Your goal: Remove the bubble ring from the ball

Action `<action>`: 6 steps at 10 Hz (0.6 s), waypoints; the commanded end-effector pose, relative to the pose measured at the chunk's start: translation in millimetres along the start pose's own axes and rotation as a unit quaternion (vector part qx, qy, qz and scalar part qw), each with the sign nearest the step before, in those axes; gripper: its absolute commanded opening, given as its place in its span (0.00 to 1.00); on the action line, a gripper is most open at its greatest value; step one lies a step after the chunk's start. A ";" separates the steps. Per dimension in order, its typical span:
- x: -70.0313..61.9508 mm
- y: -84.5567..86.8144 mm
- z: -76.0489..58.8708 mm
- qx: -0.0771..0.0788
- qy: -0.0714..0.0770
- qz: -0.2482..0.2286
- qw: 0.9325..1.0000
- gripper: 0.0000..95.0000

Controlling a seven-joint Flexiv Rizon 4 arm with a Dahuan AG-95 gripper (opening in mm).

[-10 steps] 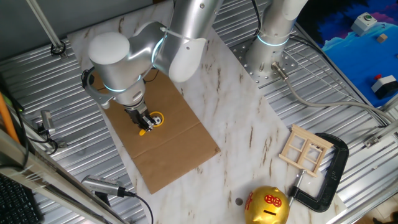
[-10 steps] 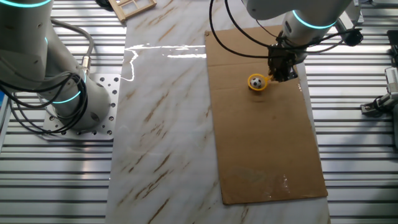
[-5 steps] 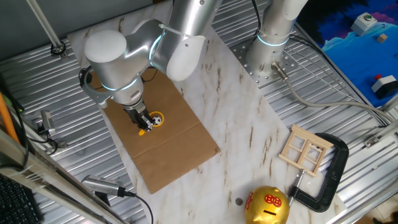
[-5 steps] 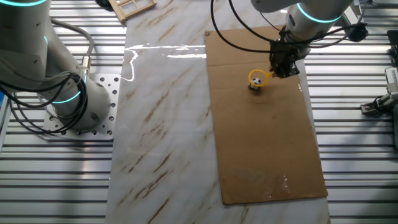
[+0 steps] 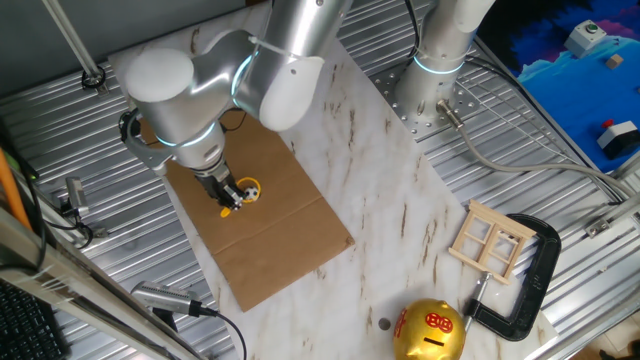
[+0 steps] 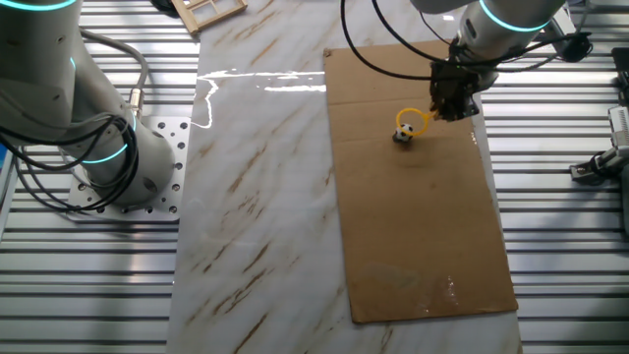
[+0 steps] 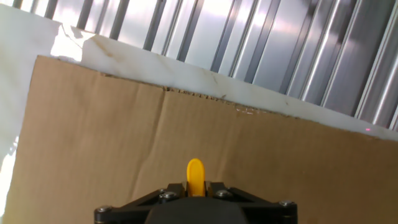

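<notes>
Gripper [image 6: 449, 110] clamped shut on the short handle of the bubble ring [image 6: 410, 122], handle tip poking out between the jaws in the hand view. Long axis running from the jaws outward through the handle to the hoop, which sits lifted and tilted, beyond the jaws on the side away from the arm. Ball [image 6: 403, 136] resting on the cardboard sheet [image 6: 423, 226] just below the hoop's lower edge, seemingly free of it or nearly so; more lift probably needed.
</notes>
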State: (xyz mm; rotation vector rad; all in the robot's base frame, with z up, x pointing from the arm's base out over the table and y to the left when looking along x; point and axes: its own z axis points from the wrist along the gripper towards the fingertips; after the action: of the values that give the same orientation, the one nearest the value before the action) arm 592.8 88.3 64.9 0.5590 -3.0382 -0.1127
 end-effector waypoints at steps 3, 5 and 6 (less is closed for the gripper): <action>2.8 -0.5 -2.0 -0.010 0.010 -0.042 0.999 0.00; 2.8 -0.5 -2.0 -0.016 0.009 -0.051 0.999 0.00; 2.8 -0.5 -2.0 -0.017 0.010 -0.053 0.998 0.00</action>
State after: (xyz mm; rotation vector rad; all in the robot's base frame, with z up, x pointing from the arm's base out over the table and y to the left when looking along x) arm 590.7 86.5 67.0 0.7216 -2.9784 -0.1639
